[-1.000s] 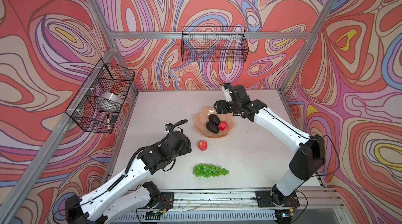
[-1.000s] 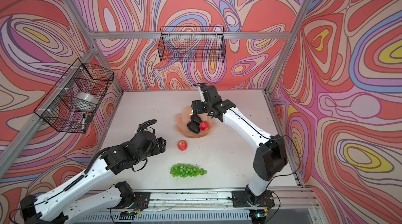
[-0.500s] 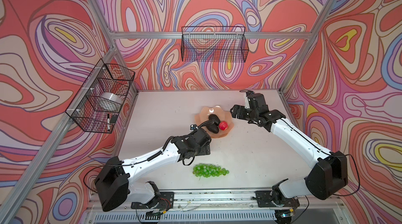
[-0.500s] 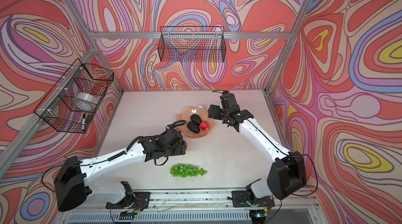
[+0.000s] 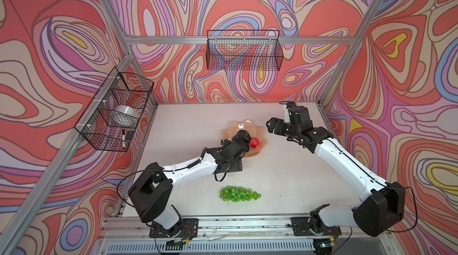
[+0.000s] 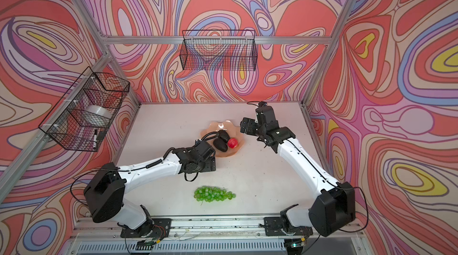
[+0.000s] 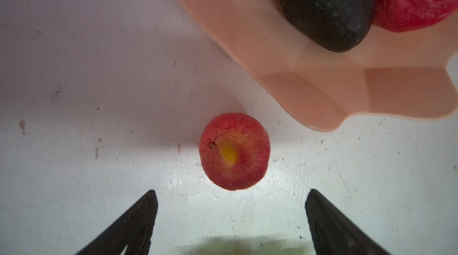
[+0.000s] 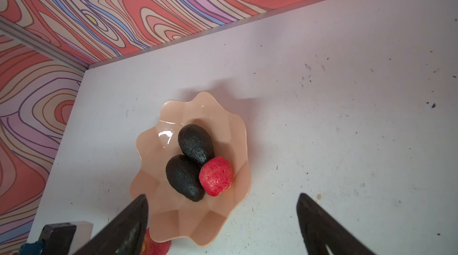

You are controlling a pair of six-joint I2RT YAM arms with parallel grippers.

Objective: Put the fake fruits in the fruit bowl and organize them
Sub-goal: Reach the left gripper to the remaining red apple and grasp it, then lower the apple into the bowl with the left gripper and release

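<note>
Since a second ago the left gripper [image 7: 231,193] has swung in from the 8 o'clock part of the tabletop [image 5: 188,127] to hang over the loose apple [image 7: 234,151], while the right gripper [image 8: 222,194] has drawn back from above the fruit bowl [image 5: 235,125] to its 3 o'clock side. Both grippers have their fingers wide apart and carry nothing. The loose apple sits on the tabletop just beside the bowl's rim; in both top views the left wrist, at about 7 o'clock of the bowl, hides it. In the left wrist view it lies just ahead of the spread fingertips and touches neither. Inside the bowl two avocados [image 6: 220,145] lie touching each other, with the second apple [image 6: 232,143] pressed against them on the 4 o'clock side. The grapes [image 5: 239,193] lie on the tabletop at 6 o'clock from the bowl, well apart from it.
</note>
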